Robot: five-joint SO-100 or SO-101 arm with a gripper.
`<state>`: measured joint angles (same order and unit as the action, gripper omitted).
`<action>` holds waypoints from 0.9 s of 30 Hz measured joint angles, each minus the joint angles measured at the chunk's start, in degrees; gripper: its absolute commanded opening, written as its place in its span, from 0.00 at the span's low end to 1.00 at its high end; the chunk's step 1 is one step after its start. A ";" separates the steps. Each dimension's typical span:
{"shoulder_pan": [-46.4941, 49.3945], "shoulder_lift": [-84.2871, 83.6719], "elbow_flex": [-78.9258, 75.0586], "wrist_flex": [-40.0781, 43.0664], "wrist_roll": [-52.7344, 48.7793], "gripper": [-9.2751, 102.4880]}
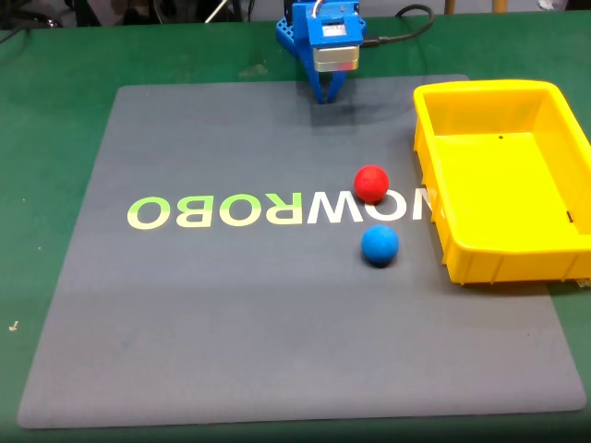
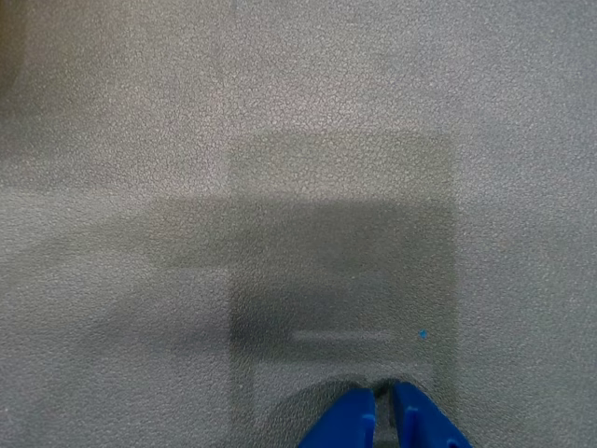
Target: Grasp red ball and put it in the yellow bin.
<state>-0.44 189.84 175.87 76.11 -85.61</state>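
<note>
Green cloth covers the bench (image 1: 55, 111), and on it lies a grey mat (image 1: 231, 314) printed with pale lettering (image 1: 277, 210) that reads reversed from the fixed view. At the mat's far edge the blue arm (image 1: 328, 32) sits folded low, its gripper (image 1: 327, 92) pointing down at the mat; the wrist view shows the two blue fingers (image 2: 350, 425) drawn nearly together, a thin slit between them, holding nothing above bare grey mat. The red ball (image 1: 371, 183) rests on the mat, apart from the gripper, to the right of it and nearer the camera in the fixed view, just beside the left wall of the yellow bin (image 1: 429, 138). A blue ball (image 1: 379, 245) of matching size sits close by, a little nearer the camera. The reach has evidently not begun. To do it well, the arm would likely need to spread the fingers wide before descending, come down squarely over the red ball so a smooth sphere does not squirt sideways, and line the fingers up so that neither clips the bin wall or nudges the blue ball. The bin stands empty and close, so the carry should be short once the ball clears the rim.
</note>
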 measured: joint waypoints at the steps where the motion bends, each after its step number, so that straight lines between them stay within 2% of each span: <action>1: 0.00 0.00 0.00 0.00 -0.09 0.08; 9: 0.00 0.00 0.00 0.00 -0.35 0.08; 14: 0.00 0.00 0.00 -0.79 -0.70 0.12; 19: 0.09 0.00 0.00 -2.46 -2.46 0.36; 23: 2.64 0.00 -0.09 -6.15 -6.42 0.41; 27: 5.80 0.00 -0.79 -8.26 -11.25 0.42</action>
<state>5.36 189.84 175.08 67.85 -96.86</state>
